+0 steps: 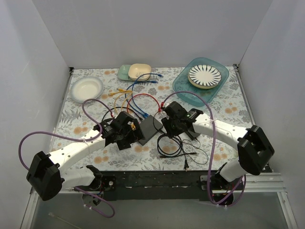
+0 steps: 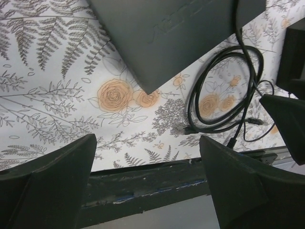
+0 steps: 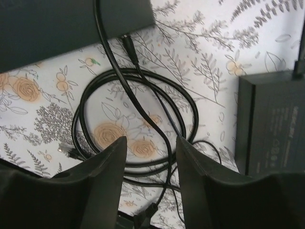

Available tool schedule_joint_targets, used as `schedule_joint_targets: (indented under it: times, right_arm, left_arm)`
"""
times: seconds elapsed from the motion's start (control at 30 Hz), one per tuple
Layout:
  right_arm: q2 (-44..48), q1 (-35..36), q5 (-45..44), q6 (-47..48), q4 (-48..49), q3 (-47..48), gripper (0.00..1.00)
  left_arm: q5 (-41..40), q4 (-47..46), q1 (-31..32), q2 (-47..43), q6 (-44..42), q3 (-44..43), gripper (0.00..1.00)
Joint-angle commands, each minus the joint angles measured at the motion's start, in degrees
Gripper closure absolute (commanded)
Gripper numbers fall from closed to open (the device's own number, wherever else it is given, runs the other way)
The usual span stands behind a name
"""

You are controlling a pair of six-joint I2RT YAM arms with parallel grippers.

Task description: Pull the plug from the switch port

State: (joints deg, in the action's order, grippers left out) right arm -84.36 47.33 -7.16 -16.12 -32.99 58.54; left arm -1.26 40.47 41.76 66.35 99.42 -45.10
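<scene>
The left hand [image 1: 133, 133], spread wide, sits at nine o'clock of the flat matte black switch box [image 1: 151, 126]; the right hand [image 1: 167, 128], half-spread, sits at three. Both are empty, probably set to brace it first.

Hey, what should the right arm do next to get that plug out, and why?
Probably ease the right end effector forward toward the black plug that appears to meet the switch at its edge. Its jaws stand apart and empty above the coiled cable, with that plug just ahead.
</scene>
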Motion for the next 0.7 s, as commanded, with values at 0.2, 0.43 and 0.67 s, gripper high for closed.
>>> schedule_joint_targets:
  times: [0.2,0.43,0.67]
  right_arm:
    - [-9.59,2.41,-0.75,1.44,3.11,6.06,0.4]
    - [-13.29,2.33,-4.61,-0.58,4.25,6.76,0.59]
    - [-6.18,2.33,-10.58,-3.04,5.4,6.41,0.99]
  left_arm:
    - [0.73,2.86,0.25,-7.02,-0.36,3.61,0.1]
    - [1.17,3.57,0.25,-7.46,-0.28,5.46,0.11]
    - [1.17,2.78,0.25,-8.42,0.25,6.6,0.1]
